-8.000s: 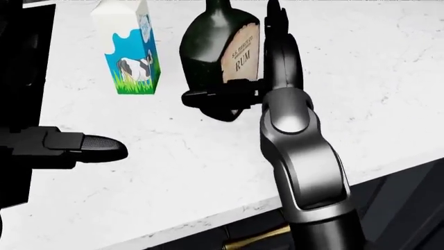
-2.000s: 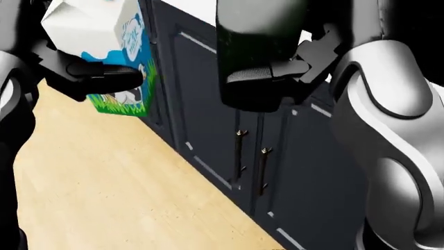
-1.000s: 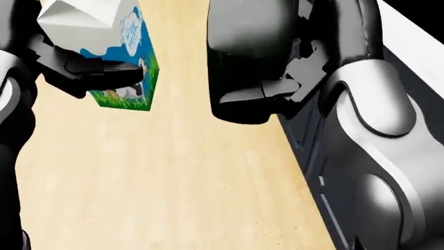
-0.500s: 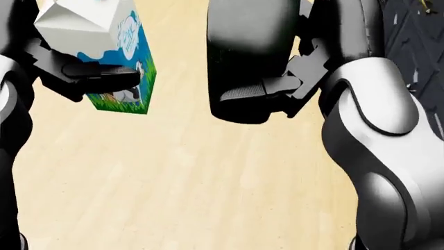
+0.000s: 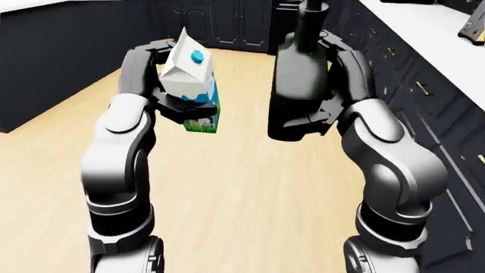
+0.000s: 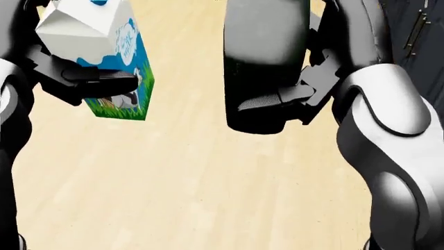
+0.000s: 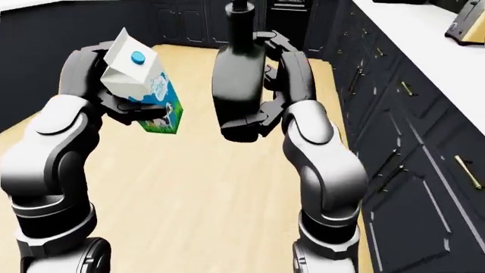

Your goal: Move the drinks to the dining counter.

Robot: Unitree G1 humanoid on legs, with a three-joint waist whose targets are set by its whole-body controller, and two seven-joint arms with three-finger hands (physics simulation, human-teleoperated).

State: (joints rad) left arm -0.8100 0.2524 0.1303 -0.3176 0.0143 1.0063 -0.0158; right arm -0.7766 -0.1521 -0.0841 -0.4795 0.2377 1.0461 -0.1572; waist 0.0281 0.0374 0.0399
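My left hand (image 5: 163, 96) is shut on a white and blue milk carton (image 5: 191, 85) with a cow picture and holds it up over the wooden floor. My right hand (image 5: 327, 85) is shut on a dark rum bottle (image 5: 299, 85) and holds it upright beside the carton. Both also show close up in the head view, the milk carton (image 6: 104, 57) at top left and the rum bottle (image 6: 266, 62) at top centre. The bottle's label faces away from me.
Light wooden floor (image 5: 227, 187) lies below. Dark cabinets (image 7: 425, 148) with brass handles run down the right under a white counter (image 7: 425, 34). More dark cabinets (image 5: 68, 51) stand at the left and top of the left-eye view.
The whole picture has shifted as I turn: the cabinets slid to the top right edge and floor now fills the head view. Eight seconds ago both drinks stood on the white counter.
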